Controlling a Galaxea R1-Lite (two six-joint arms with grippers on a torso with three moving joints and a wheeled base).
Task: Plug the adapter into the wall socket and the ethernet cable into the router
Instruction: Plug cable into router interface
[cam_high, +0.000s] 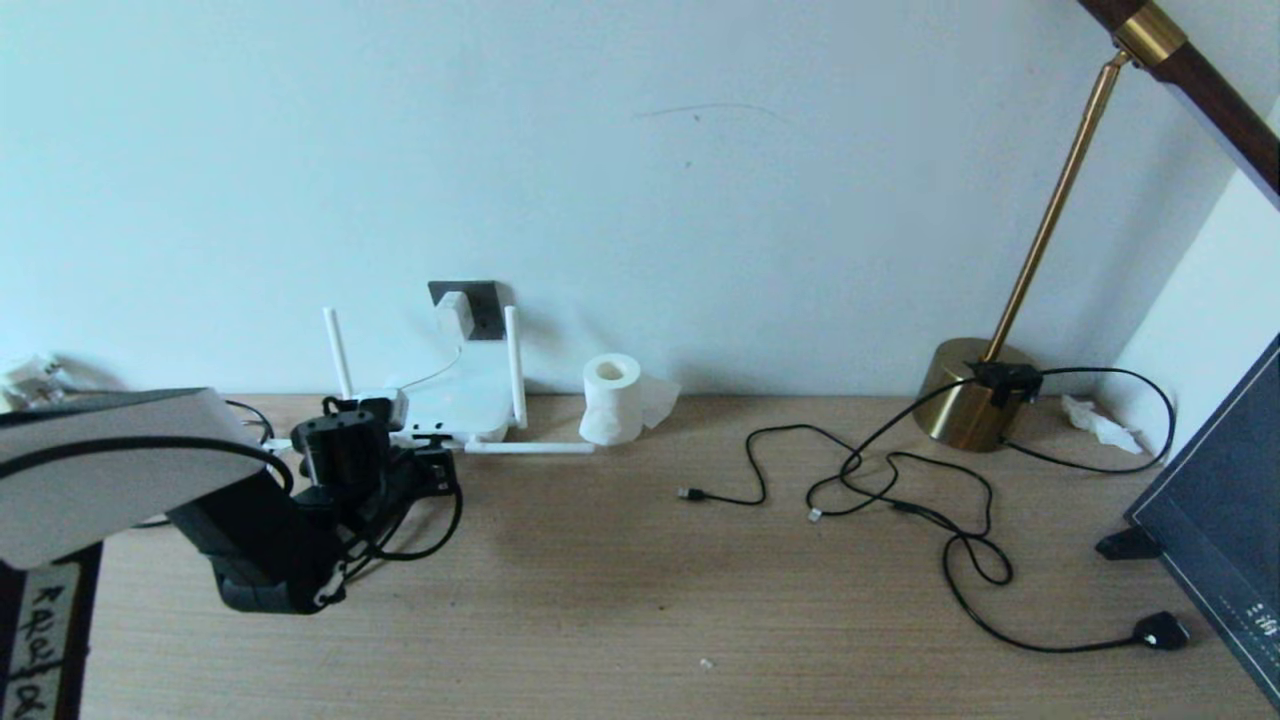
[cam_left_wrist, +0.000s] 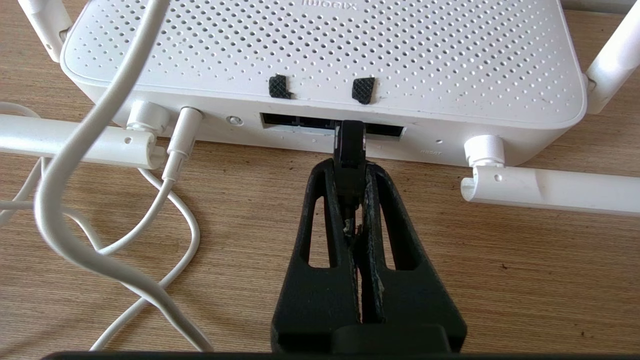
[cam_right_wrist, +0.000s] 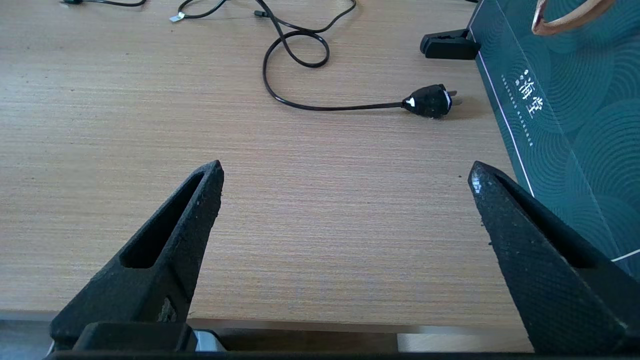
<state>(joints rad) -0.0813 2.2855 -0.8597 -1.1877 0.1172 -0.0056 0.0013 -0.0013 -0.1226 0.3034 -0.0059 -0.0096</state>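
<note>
Left pincer (cam_left_wrist: 350, 167) around ethernet cable (cam_left_wrist: 350, 142) plug.

A brass lamp base (cam_high: 968, 392) stands at the back of the wooden table (cam_high: 620, 600), near the wall. A white toilet-paper roll (cam_high: 611, 398) stands upright, well apart from the lamp base. Thin black cables (cam_high: 900, 480) lie in loops in front of the lamp base; one ends in a black power plug (cam_right_wrist: 429, 100), just beside a dark green box (cam_right_wrist: 565, 115)
</note>
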